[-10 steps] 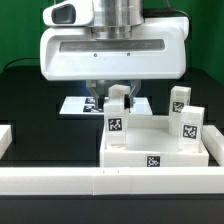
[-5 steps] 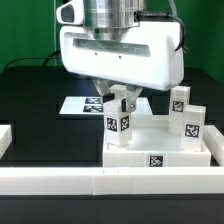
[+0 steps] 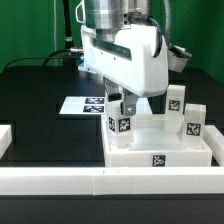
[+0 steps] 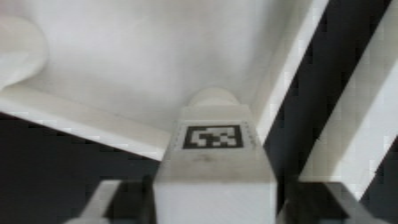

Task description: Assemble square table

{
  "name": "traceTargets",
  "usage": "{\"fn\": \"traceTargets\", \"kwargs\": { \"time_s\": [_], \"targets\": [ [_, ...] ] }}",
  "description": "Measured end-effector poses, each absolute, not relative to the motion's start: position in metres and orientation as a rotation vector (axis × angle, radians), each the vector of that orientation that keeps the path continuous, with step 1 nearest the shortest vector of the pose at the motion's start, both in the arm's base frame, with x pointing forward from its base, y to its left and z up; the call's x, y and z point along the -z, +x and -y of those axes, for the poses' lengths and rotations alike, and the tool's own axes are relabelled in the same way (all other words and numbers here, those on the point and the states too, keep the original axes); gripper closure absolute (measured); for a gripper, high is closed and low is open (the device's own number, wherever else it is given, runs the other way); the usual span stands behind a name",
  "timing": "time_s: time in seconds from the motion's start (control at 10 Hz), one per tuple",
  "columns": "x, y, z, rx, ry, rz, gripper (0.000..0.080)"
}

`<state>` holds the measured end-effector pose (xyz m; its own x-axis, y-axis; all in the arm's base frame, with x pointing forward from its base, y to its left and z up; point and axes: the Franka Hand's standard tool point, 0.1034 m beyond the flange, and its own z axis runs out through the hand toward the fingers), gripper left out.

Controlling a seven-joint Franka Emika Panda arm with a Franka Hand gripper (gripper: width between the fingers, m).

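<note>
Square tabletop [image 3: 160, 150] at lower right of the exterior view, on the black desk [image 3: 40, 100]. Jaws straddle an upright tagged leg [image 3: 121, 118] at its corner; whether they clamp it cannot be told.

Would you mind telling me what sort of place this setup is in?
Most likely a robotics lab bench: a black table bounded by a white border rail, a marker board, and tagged white furniture parts.

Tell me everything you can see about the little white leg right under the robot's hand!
The leg is a small white block, plastic-looking, with a black-and-white square tag on its front face. It stands upright at the tabletop corner on the exterior view's left. The gripper sits directly over it, fingers on either side of its top. Whether they press it cannot be told. In the wrist view its foot looks rounded.
</note>
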<state>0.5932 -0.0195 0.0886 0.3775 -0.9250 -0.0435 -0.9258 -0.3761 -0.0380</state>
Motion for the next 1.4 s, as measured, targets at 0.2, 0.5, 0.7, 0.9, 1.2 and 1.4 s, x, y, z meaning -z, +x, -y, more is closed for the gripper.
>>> {"fn": "traceTargets", "kwargs": {
  "time_s": [0.2,0.5,0.7,0.9,1.2,1.4],
  "targets": [
    [-0.0879,0.5923,0.0201,-0.020,-2.640,-1.599,0.0177],
    [-0.0879,0.5923,0.0206,-0.012,-2.780,-1.338,0.0150],
    [-0.0869,0.5919,0.0207,-0.004,-2.907,-1.038,0.0150],
    [-0.0841,0.5923,0.0219,0.019,-3.027,-0.657,0.0150],
    [-0.0844,0.5931,0.0231,0.031,-3.106,-0.217,0.0150],
    [-0.0850,0.5932,0.0240,0.029,-3.129,0.000,0.0150]
  ]
}}
